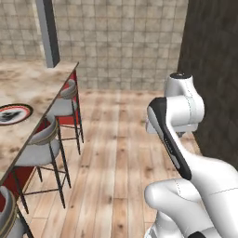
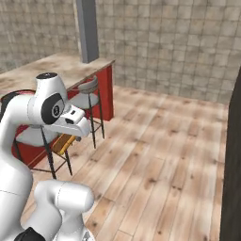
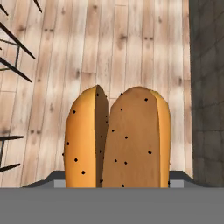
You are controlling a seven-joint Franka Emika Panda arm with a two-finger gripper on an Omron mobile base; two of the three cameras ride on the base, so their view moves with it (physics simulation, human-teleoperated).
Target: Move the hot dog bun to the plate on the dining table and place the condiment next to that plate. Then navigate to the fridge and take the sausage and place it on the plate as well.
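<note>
While the arm is folded back above its base over the wooden floor [image 1: 116, 153], the hot dog bun [image 3: 117, 142] stands in the gripper [image 3: 117, 181], seen from the hand view as a tan-orange roll with dark specks and a slit down its length, filling the space where the finger tips rise. The jaws stand fairly wide, closed on the bun's two sides; the tips themselves are hidden behind it. In the right base view the bun [image 2: 64, 143] shows as an orange sliver under the white hand, hanging over the floor, just beside a stool [image 2: 89, 89].

The dining table [image 1: 32, 83] runs along the left of the left base view, its marble top above a red base, with grey-seated stools [image 1: 44, 144] lined against it. The plate [image 1: 13, 113] lies on that top near the left edge, well apart from the bun. A grey pillar [image 1: 49, 30] stands at the table's far end.
</note>
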